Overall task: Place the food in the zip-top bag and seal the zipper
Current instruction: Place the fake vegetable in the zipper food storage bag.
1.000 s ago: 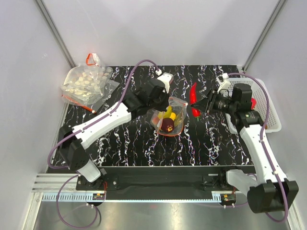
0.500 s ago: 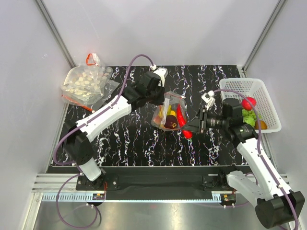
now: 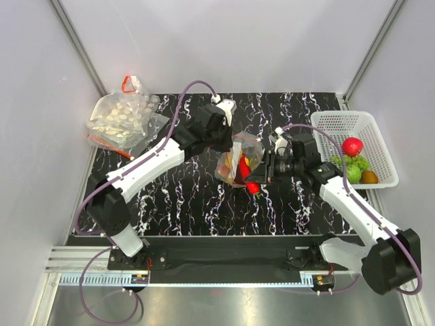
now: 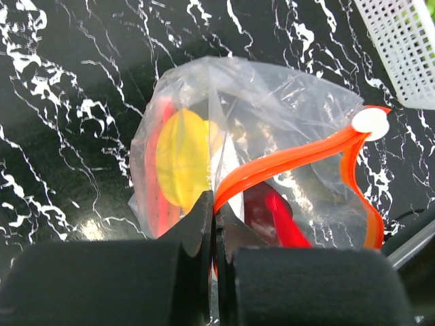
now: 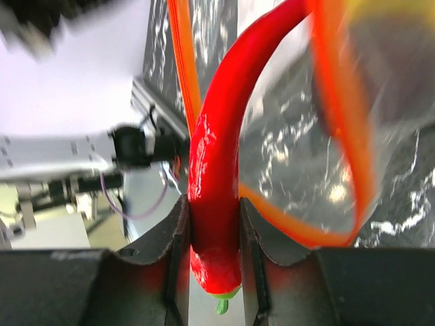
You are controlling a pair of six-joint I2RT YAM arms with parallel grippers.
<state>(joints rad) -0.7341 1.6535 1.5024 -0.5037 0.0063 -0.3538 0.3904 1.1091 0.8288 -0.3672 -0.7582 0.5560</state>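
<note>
Right claw (image 5: 214, 214) grips the chili (image 5: 219, 129), left claw (image 4: 216, 216) pinches the zipper (image 4: 292, 158); if it slips, I fear the bag (image 4: 272, 102) closes.

Left fingers (image 4: 204, 224) pinching the zipper (image 4: 285, 159)

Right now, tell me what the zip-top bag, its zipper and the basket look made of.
Zip-top bag: thin clear plastic film, glossy, crinkled, contents showing through.
Zipper: orange plastic strip, smooth, flexing in a curve.
Basket: white, likely moulded plastic, open mesh walls.
</note>
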